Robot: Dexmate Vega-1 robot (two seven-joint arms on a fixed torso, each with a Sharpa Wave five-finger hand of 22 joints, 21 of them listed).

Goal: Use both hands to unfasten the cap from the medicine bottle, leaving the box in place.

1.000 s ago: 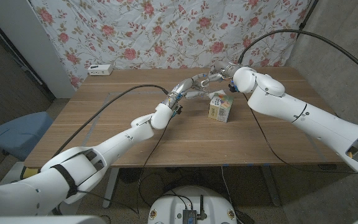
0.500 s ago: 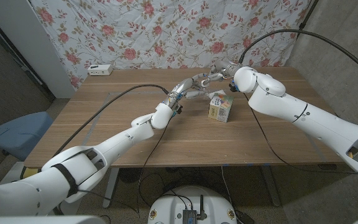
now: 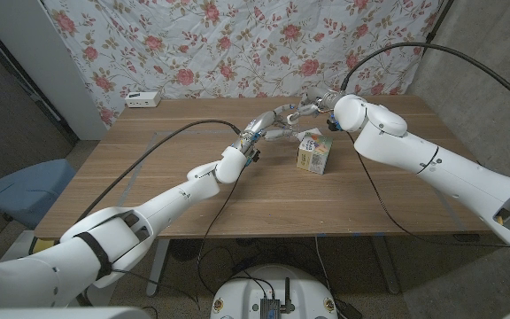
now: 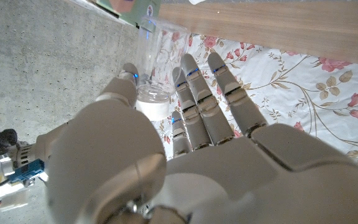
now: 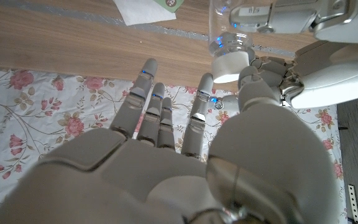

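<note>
The clear medicine bottle [image 5: 227, 22] with its white cap [image 5: 230, 66] is held above the table beside the box [image 3: 312, 153]. My left hand [image 3: 279, 116] grips the bottle's body [image 4: 149, 59] between thumb and fingers [image 4: 194, 93]; in the right wrist view that hand [image 5: 303, 25] wraps the bottle. My right hand [image 3: 319, 99] is next to the cap with its fingers [image 5: 151, 106] spread, and its thumb [image 5: 253, 84] sits beside the cap. I cannot tell whether it touches the cap. The small colourful box stands on the table under the hands.
The wooden table [image 3: 202, 208] has a white power strip [image 3: 142, 98] at its back left corner. A floral cloth hangs behind it. A blue chair [image 3: 20, 190] stands off the table's left side. Cables trail across the tabletop.
</note>
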